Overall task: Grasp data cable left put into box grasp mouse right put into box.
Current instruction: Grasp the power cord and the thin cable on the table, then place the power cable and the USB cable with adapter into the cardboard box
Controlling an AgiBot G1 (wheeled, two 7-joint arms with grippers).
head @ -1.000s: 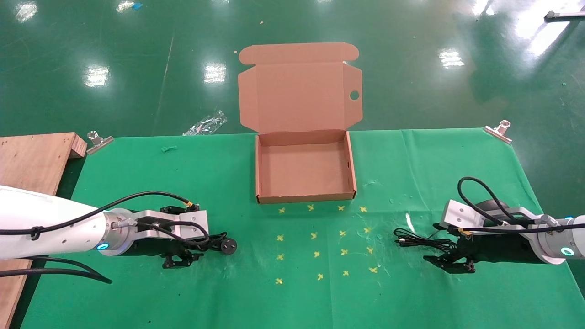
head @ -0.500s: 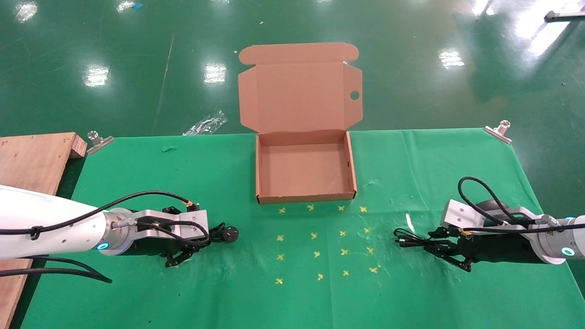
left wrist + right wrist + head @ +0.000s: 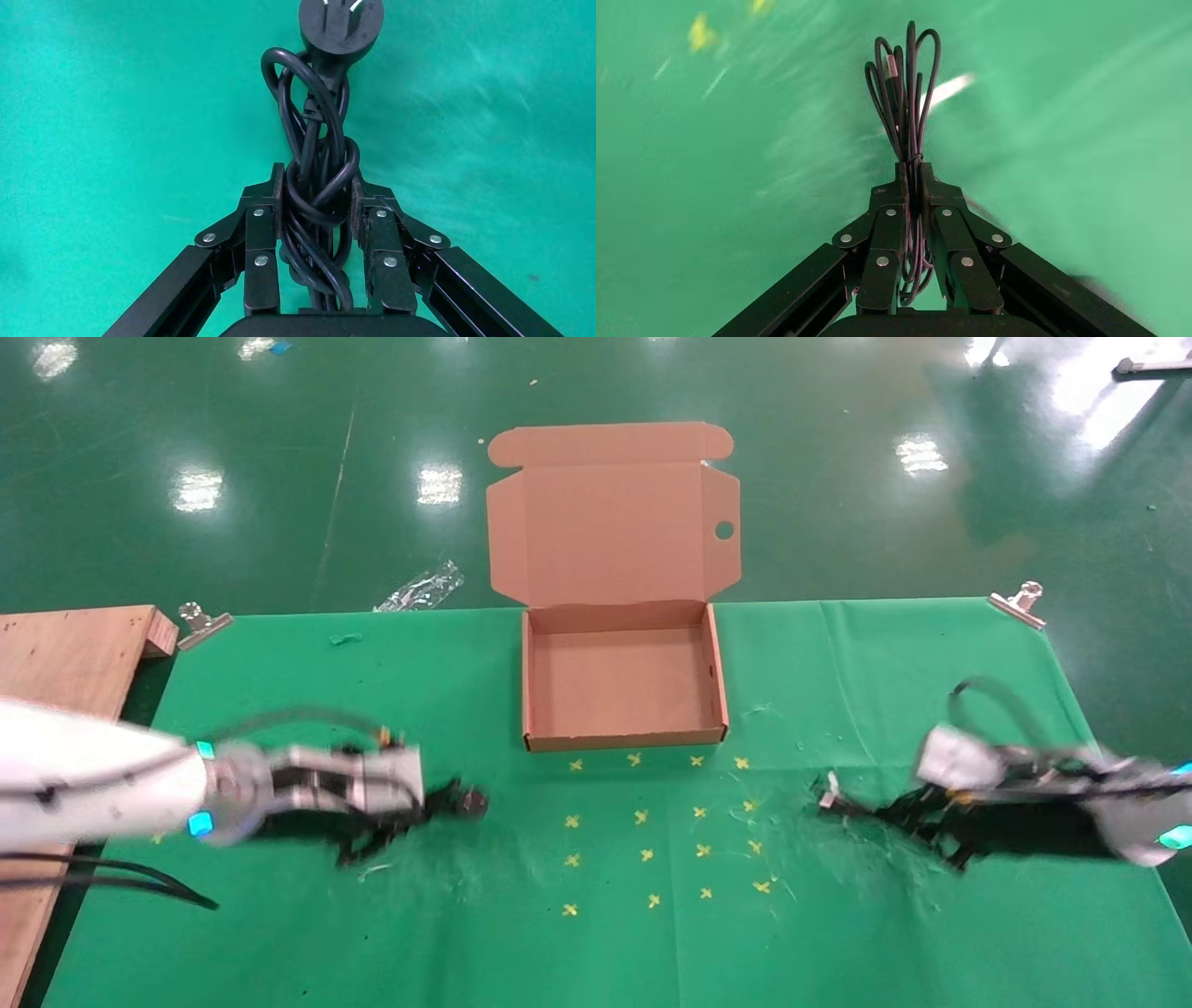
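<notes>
The data cable [image 3: 316, 189] is a thick black twisted bundle whose long axis runs straight out from the left gripper [image 3: 316, 203], with its round plug [image 3: 341, 24] at the far end pointing away from the arm; in the head view that axis lies left to right on the green cloth [image 3: 605, 943], the plug [image 3: 470, 803] toward the middle of the table. The left gripper's fingers [image 3: 261, 225] are clamped on the bundle from both sides. The left arm [image 3: 102, 784] reaches in from the left edge, slanting steeply down toward the table, its gripper [image 3: 382, 831] near the front left of the box [image 3: 717, 682]. On the right, the right gripper [image 3: 916, 189] is pressed together on a bunch of thin black cord [image 3: 905, 91], whose loops stretch lengthwise out beyond the fingertips, pointing left toward the table's middle in the head view [image 3: 843, 803]. The mouse body itself cannot be made out. The right arm [image 3: 1071, 784] comes down steeply from the right edge, its gripper [image 3: 931, 822] well to the right of the box. The box sits at the far middle of the table, its lid [image 3: 610, 523] standing open at the back, nothing inside it
</notes>
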